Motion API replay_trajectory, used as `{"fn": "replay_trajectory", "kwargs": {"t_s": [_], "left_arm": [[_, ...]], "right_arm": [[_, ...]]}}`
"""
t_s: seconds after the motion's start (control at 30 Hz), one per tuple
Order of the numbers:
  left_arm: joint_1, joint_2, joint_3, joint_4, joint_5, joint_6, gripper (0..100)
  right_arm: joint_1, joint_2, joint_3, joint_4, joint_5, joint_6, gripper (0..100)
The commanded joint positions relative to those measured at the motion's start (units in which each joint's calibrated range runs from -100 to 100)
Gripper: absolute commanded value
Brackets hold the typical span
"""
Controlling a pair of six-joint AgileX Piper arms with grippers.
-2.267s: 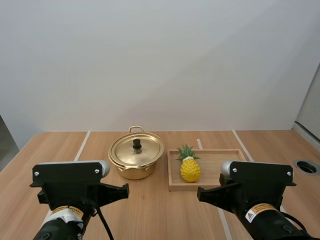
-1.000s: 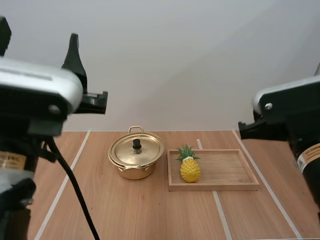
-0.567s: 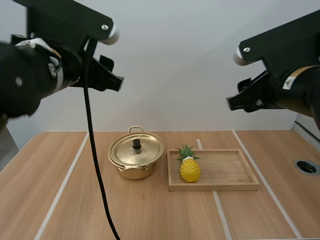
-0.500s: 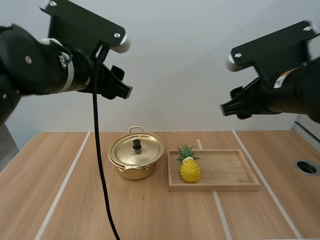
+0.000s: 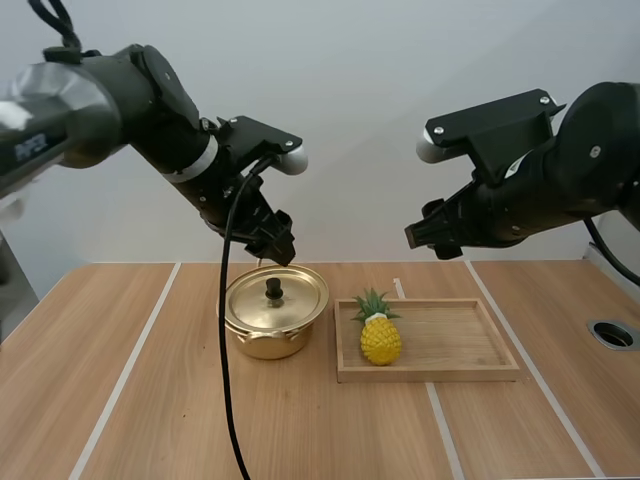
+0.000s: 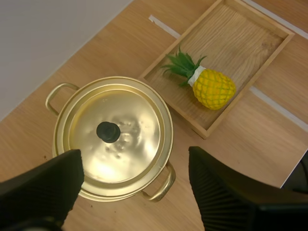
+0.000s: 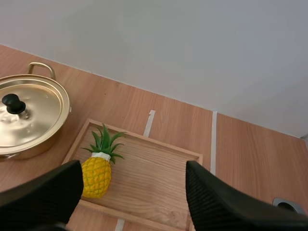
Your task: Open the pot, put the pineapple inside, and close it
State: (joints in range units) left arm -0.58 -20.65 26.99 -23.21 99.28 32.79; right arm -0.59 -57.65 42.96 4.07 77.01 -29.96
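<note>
A: From above, where is everything?
B: The round golden metal pot point(image 5: 270, 345) sits on the wooden counter point(image 5: 150, 400) with its lid point(image 5: 295, 298) on. The yellow plastic pineapple point(image 5: 380, 338) sits in the shallow wooden tray point(image 5: 470, 372) just beside it. The left jaws hang over the pot, likely aiming for the lid's black knob point(image 5: 273, 291).
A: Left wrist?
B: Left jaws apart, with the lidded pot below between them.
A: Right wrist?
B: Right jaws apart too, above the pineapple and tray, probably for the fruit next.

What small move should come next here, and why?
Probably lower the left gripper onto the black knob of the lid: its fingers stand open above the pot, the lid is on, and the pineapple sits in the tray.
</note>
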Motion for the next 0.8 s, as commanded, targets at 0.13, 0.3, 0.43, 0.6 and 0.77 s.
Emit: {"fn": "replay_trajectory", "kwargs": {"t_s": [0.13,0.3,0.43,0.6,0.77], "left_arm": [[-0.15,8.8,-1.5,0.1,0.7,0.4,100],[-0.15,15.1,-2.8,0.1,0.7,1.5,100],[-0.15,18.6,-5.0,1.3,0.7,1.7,100],[-0.15,21.2,-6.9,2.5,0.7,1.7,100],[-0.15,22.6,-7.0,2.5,-3.5,3.2,100]], "right_arm": [[-0.3,-0.3,-0.5,0.3,0.6,-0.3,100],[-0.3,-0.3,-0.5,0.3,0.2,-0.3,100],[-0.3,-0.3,-0.5,0.3,0.2,-0.3,100],[-0.3,-0.3,-0.5,0.3,-1.1,-0.3,100],[-0.3,-0.3,-0.5,0.3,-2.1,-0.3,100]]}}
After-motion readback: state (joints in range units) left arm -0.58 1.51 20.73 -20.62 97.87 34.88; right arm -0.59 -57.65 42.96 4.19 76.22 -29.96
